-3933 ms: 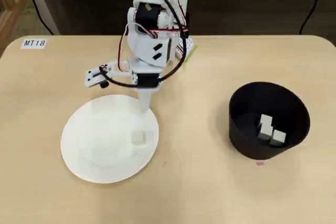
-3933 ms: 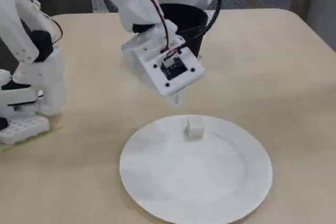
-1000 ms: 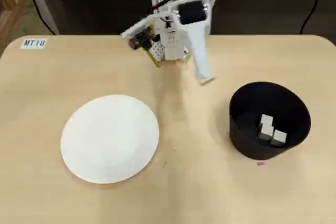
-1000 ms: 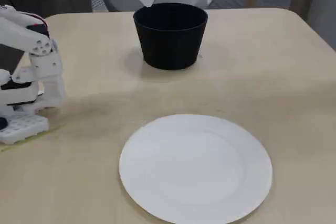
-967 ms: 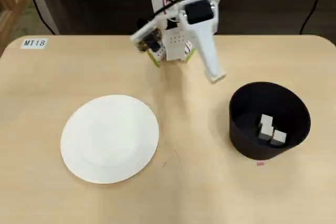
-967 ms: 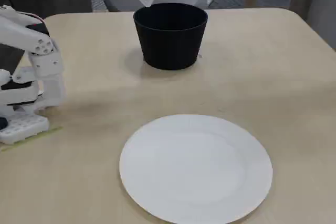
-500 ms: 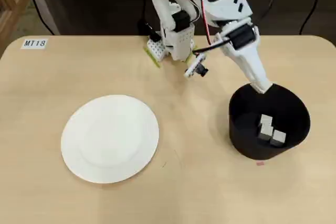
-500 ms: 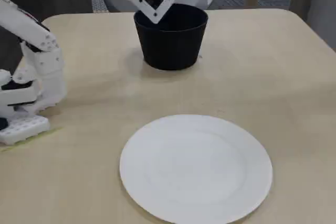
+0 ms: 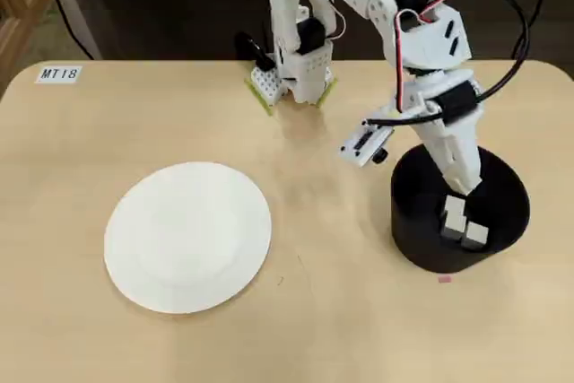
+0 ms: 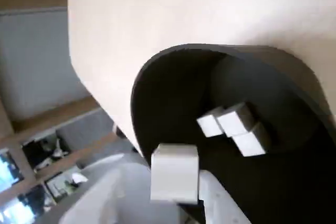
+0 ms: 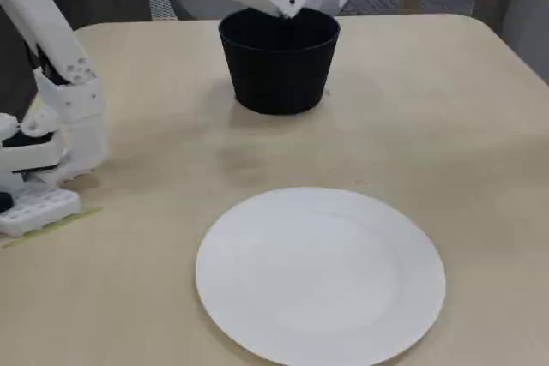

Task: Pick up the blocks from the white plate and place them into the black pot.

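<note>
The white two-finger claw (image 10: 176,195) is clamped on a pale cube (image 10: 174,172) above the matte black round pot (image 10: 157,98); the light wooden tabletop (image 9: 341,311) lies below.

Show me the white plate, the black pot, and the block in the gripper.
white plate (image 9: 148,248), overhead view, bare centre.
black pot (image 11: 279,75), fixed view, outer wall.
held block (image 10: 175,179), wrist view, front face.
</note>
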Robot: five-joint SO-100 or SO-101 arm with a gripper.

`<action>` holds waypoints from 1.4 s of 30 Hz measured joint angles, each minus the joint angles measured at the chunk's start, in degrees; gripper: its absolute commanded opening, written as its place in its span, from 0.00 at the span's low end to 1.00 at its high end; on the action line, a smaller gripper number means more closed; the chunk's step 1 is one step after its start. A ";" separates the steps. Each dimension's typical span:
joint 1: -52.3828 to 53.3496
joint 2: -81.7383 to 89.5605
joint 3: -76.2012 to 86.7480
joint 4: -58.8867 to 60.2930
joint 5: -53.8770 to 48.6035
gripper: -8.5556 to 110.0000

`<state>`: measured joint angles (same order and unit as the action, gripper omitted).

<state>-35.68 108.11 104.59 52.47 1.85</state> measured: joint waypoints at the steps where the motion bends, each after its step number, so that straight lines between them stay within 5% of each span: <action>1: 0.00 -0.09 0.00 0.62 -0.18 0.42; 5: 0.00 -0.09 0.00 2.02 -0.35 0.41; 8: 0.00 -0.09 0.00 2.11 -0.70 0.05; 27: 30.67 16.88 -0.53 7.21 -5.80 0.05; 42: 36.83 53.88 34.19 4.04 -9.14 0.05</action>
<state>1.14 161.98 138.78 56.51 -7.29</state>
